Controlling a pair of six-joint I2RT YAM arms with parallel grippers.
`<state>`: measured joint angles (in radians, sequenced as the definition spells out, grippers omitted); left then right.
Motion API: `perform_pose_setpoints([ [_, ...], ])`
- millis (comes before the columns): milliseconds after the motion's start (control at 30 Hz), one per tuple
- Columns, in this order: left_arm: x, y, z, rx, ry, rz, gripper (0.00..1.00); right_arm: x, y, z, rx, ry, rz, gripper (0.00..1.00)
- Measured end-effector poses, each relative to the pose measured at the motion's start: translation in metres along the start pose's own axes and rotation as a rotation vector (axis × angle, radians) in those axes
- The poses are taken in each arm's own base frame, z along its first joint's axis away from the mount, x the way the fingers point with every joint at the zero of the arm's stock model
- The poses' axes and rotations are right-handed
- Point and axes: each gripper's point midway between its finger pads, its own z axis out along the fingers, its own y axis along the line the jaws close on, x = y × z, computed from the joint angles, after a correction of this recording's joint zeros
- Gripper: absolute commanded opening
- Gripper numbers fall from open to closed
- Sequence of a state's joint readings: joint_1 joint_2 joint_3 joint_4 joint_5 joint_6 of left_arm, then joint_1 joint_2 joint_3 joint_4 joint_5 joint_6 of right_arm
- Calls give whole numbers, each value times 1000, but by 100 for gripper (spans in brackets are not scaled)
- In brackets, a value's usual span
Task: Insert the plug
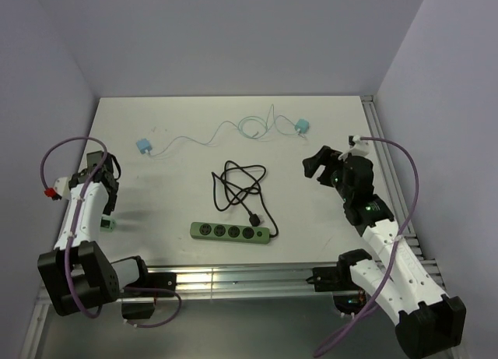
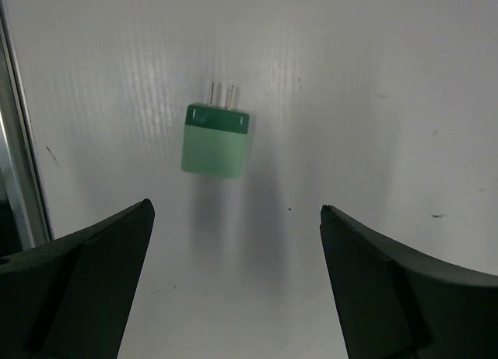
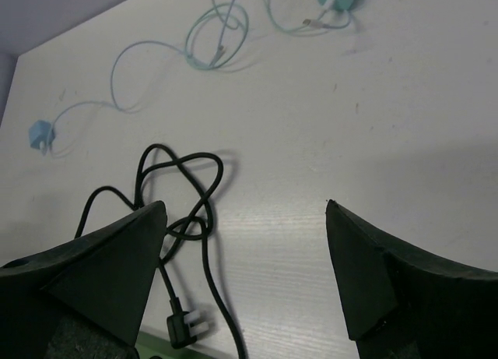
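Note:
A green power strip lies at the table's front centre, with its black cord coiled behind it and the cord's black plug lying loose beside the strip. A small green two-prong plug adapter lies at the left. In the left wrist view the adapter lies flat just ahead of my open, empty left gripper, prongs pointing away. My right gripper is open and empty above the table right of the cord. The right wrist view shows it over bare table, with the black plug at lower left.
A blue charger and a teal charger lie at the back, joined to thin looped cables. A metal rail runs along the front edge. Purple walls enclose the table on three sides.

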<state>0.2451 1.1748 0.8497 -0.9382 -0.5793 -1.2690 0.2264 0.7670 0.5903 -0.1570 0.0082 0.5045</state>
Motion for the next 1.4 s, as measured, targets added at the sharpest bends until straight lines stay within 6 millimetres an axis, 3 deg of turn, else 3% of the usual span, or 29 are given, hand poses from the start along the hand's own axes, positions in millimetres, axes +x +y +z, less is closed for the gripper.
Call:
perform_pose_setpoints([
  [300, 13, 34, 37, -161, 45, 5, 91, 17, 35, -10, -92, 65, -67, 89],
  [800, 27, 27, 65, -204, 89, 40, 85, 18, 39, -15, -111, 59, -81, 89],
  [833, 27, 26, 66, -204, 87, 38, 78, 18, 39, -15, -111, 58, -81, 89],
  [1000, 26, 23, 72, -206, 78, 39, 70, 16, 40, -17, -113, 50, -79, 88],
  [1100, 29, 25, 77, -225, 84, 46, 59, 13, 43, -20, -126, 38, -74, 88],
  [1267, 26, 23, 83, -229, 74, 35, 14, 14, 48, -26, -145, 40, -62, 88],
  [1400, 22, 22, 84, -225, 76, 37, 1, 29, 47, -25, -129, 112, -69, 85],
])
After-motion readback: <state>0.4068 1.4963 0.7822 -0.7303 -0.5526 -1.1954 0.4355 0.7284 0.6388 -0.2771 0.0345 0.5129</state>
